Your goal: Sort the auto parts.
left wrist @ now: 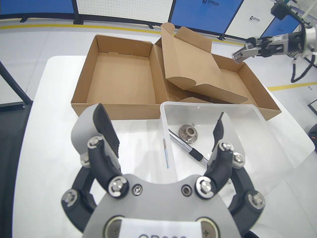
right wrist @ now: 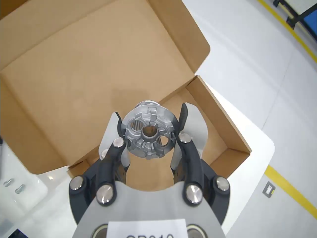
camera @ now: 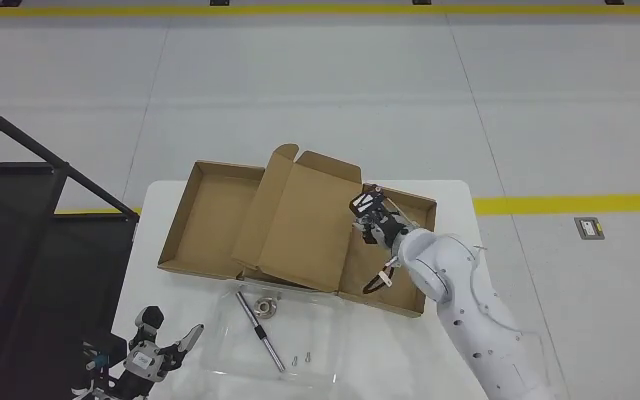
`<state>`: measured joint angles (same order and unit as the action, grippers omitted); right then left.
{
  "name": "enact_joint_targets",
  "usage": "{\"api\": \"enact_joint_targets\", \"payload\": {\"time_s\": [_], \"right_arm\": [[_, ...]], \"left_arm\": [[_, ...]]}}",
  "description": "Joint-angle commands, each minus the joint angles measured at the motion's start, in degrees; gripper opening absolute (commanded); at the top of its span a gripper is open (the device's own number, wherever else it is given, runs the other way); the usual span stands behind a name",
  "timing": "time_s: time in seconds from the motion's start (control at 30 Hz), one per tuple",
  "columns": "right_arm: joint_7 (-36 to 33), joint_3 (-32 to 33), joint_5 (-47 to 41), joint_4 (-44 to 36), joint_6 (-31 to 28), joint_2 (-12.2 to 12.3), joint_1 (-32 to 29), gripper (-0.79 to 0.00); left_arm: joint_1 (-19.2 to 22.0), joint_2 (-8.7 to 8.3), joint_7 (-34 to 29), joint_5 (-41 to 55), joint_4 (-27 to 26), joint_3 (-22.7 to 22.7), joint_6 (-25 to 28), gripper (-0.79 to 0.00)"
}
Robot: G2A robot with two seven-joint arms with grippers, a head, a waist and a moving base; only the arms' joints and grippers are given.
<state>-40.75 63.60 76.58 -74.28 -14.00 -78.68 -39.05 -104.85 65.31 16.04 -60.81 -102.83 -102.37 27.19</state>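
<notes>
Over the box [right wrist: 213, 117], the right hand [right wrist: 151, 113] grips a heavy-looking, slippery metal wheel [right wrist: 148, 134] by its rim. The left hand [left wrist: 161, 111] is open.

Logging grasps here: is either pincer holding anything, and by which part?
The right pincer grips a round metal hub by its rim; the left pincer holds nothing.

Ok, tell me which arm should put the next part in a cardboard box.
Right. The right gripper holds the metal hub above the cardboard box; the left gripper sits open and empty by the clear tray.
</notes>
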Motion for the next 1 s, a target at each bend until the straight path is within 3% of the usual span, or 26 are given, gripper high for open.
{"api": "enact_joint_targets", "payload": {"time_s": [0.0,0.27,0.33,0.37,0.4,0.43,0.6,0.7,0.8,0.97], "right_arm": [[-0.06,-1.05,-0.91,8.08,0.25,-0.51,3.44,-0.785],[0.58,-5.55,-3.65,23.81,0.63,-2.86,10.93,-0.785],[1.65,-6.28,-3.63,25.79,0.73,-3.26,11.79,-0.597],[1.95,-6.38,-3.79,26.75,0.80,-3.38,12.13,-0.406],[1.91,-6.54,-3.71,27.51,0.82,-3.48,12.49,-0.055],[2.00,-6.60,-3.72,28.06,0.72,-3.54,12.78,0.000],[2.74,-6.23,-3.07,27.97,-0.04,-3.34,12.80,0.000],[5.78,-4.44,-2.42,22.82,-0.89,-2.38,9.78,0.000],[7.07,-1.13,-0.13,10.99,-2.87,-0.56,3.86,0.000],[4.64,5.11,5.39,-18.18,-8.89,2.62,-12.30,0.000]], "left_arm": [[0.00,0.00,0.00,0.00,0.00,0.00,0.00,0.000],[0.00,0.00,0.00,0.00,0.00,0.00,0.00,0.000],[0.00,0.00,0.00,0.00,0.00,0.00,0.00,0.000],[0.00,0.00,0.00,0.00,0.00,0.00,0.00,0.000],[0.00,0.00,0.00,0.00,0.00,0.00,0.00,0.000],[0.00,0.00,0.00,0.00,0.00,0.00,0.00,0.000],[0.00,0.00,0.00,0.00,0.00,0.00,0.00,0.000],[0.00,0.00,0.00,0.00,0.00,0.00,0.00,0.000],[0.00,0.00,0.00,0.00,0.00,0.00,0.00,0.000],[0.00,0.00,0.00,0.00,0.00,0.00,0.00,0.000]]}}
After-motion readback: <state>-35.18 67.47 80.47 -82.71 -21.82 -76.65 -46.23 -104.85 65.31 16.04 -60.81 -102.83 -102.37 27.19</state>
